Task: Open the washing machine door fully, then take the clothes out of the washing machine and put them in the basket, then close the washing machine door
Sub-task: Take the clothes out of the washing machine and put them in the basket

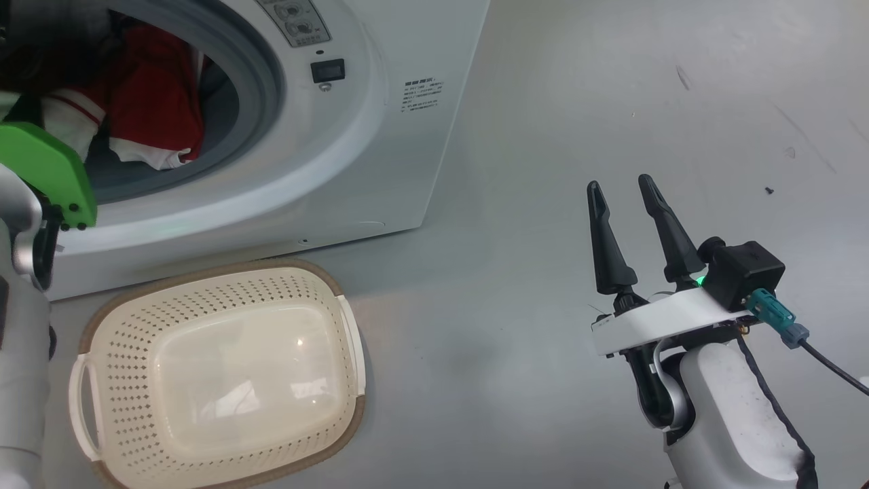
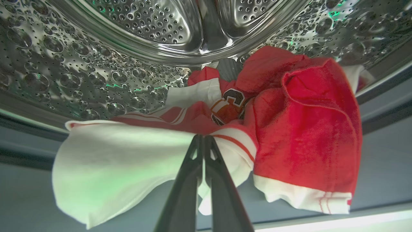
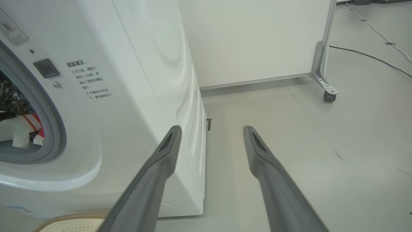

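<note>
This looks like a lab or test hall, not a home. The washing machine (image 3: 135,106) stands free on a bare grey floor (image 3: 305,154). At twelve o'clock is a white partition panel (image 3: 251,38) on a caster (image 3: 329,96), and at two o'clock a loose cable (image 3: 370,57).

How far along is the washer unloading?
Done: the washing machine mouth is uncovered, so door opening looks finished. In hand: the left gripper is shut on the clothes inside the drum. Left: the basket holds nothing; load it, then close the door. The right gripper is open.
</note>
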### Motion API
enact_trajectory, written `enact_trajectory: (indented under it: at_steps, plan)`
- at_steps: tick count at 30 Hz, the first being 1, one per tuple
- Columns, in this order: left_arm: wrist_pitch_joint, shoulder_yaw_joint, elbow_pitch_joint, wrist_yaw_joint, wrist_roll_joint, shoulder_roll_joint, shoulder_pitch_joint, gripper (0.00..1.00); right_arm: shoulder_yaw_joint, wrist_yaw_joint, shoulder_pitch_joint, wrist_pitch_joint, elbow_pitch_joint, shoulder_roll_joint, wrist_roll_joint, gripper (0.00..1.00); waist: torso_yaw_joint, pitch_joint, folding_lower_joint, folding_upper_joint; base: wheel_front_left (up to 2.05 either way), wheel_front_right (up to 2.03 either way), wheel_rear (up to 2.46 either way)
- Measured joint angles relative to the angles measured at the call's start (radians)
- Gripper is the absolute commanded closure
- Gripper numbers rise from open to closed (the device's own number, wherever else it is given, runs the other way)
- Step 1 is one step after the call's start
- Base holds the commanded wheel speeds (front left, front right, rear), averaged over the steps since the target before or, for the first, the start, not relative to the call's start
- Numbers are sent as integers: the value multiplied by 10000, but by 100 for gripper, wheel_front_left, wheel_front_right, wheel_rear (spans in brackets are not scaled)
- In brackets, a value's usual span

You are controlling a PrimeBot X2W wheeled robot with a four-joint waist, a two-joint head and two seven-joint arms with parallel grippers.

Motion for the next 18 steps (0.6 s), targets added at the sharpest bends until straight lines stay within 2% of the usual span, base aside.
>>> enact_trajectory:
  at_steps: [18]
  plan:
    - [-2408,44,-180,-314,-351,-533,1424,100,-320,163,669,0,337,-6,-178,0,547,-1277,0,0,0,0,0]
